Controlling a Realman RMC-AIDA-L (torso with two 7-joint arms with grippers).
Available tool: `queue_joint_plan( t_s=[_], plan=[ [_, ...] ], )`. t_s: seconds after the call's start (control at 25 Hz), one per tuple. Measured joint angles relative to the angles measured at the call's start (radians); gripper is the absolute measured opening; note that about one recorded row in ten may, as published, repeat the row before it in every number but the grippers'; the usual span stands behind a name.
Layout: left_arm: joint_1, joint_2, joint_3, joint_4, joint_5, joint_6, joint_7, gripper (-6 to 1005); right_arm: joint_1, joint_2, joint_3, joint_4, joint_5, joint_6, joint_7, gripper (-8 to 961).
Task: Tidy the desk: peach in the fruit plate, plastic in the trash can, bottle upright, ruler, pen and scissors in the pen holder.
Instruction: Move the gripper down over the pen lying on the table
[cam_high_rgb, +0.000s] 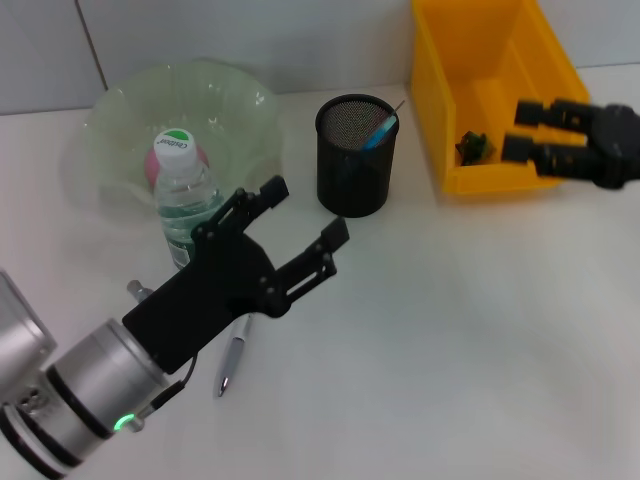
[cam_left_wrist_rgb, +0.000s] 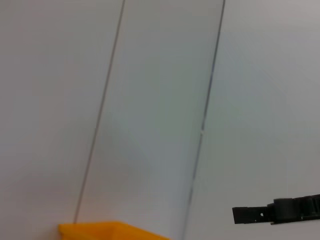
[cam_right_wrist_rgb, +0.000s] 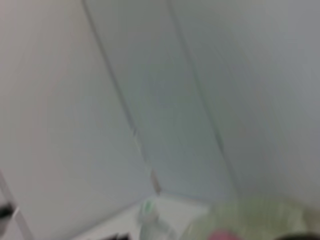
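A clear bottle (cam_high_rgb: 184, 197) with a green-and-white cap stands upright in front of the pale green fruit plate (cam_high_rgb: 120, 120). A pink peach (cam_high_rgb: 150, 172) lies in the plate behind it. A silver pen (cam_high_rgb: 232, 360) lies on the table, partly under my left arm. My left gripper (cam_high_rgb: 309, 208) is open and empty, above the table between the bottle and the black mesh pen holder (cam_high_rgb: 357, 160). A blue item (cam_high_rgb: 381, 131) stands in the holder. My right gripper (cam_high_rgb: 520, 131) is open at the yellow trash can (cam_high_rgb: 440, 120). A dark green scrap (cam_high_rgb: 472, 147) lies inside the can.
The white wall runs close behind the plate and the can. The left wrist view shows the can's corner (cam_left_wrist_rgb: 107, 231) and a finger of the other gripper (cam_left_wrist_rgb: 275, 212). The right wrist view shows the bottle (cam_right_wrist_rgb: 150, 220) and the plate (cam_right_wrist_rgb: 260, 217), blurred.
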Motion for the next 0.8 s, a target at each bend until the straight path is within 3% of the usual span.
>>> queue_joint_plan(
  t_s=[0.04,0.08,0.16,0.2,0.28,0.32,0.36,0.4,0.48,0.52,0.56,0.64,0.76,0.8],
  plan=[
    [0.0,0.0,0.0,0.0,0.0,0.0,0.0,810,-0.007,-0.025,-0.074,-0.028,-0.005,-0.016,0.039,795],
    [0.0,0.0,0.0,0.0,0.0,0.0,0.0,809,-0.007,-0.025,-0.074,-0.028,-0.005,-0.016,0.039,795],
    [0.0,0.0,0.0,0.0,0.0,0.0,0.0,806,-0.008,-0.047,-0.139,-0.066,-0.035,-0.043,0.084,796],
    [0.013,0.033,-0.146,-0.003,0.3,0.002,-0.261,805,-0.004,-0.052,-0.153,-0.085,-0.061,-0.057,0.102,796],
    [0.013,0.033,-0.146,-0.003,0.3,0.002,-0.261,803,0.009,-0.056,-0.17,-0.122,-0.13,-0.091,0.133,797],
    [0.016,0.047,-0.274,-0.002,0.535,0.029,-0.447,801,0.023,-0.056,-0.18,-0.146,-0.193,-0.124,0.15,797],
    [0.016,0.047,-0.274,-0.002,0.535,0.029,-0.447,800,0.023,-0.056,-0.18,-0.146,-0.193,-0.124,0.15,797],
    [0.018,0.056,-0.361,0.002,0.673,0.064,-0.566,799,0.029,-0.054,-0.184,-0.155,-0.219,-0.137,0.156,797],
    [0.018,0.056,-0.361,0.002,0.673,0.064,-0.566,796,0.034,-0.05,-0.189,-0.168,-0.246,-0.148,0.163,797],
    [0.022,0.077,-0.529,0.04,0.941,0.107,-0.797,795,0.035,-0.046,-0.191,-0.172,-0.256,-0.147,0.164,796],
    [0.022,0.077,-0.529,0.04,0.941,0.107,-0.797,794,0.035,-0.046,-0.191,-0.172,-0.256,-0.147,0.164,796],
    [0.032,0.087,-0.632,0.132,1.163,0.112,-1.026,791,0.035,-0.039,-0.192,-0.174,-0.259,-0.143,0.161,796],
    [0.032,0.087,-0.632,0.132,1.163,0.112,-1.026,787,0.036,-0.034,-0.193,-0.177,-0.262,-0.142,0.16,796],
    [0.051,0.079,-0.754,0.309,1.473,0.12,-1.33,786,0.035,-0.032,-0.194,-0.182,-0.264,-0.142,0.159,796]
  ],
)
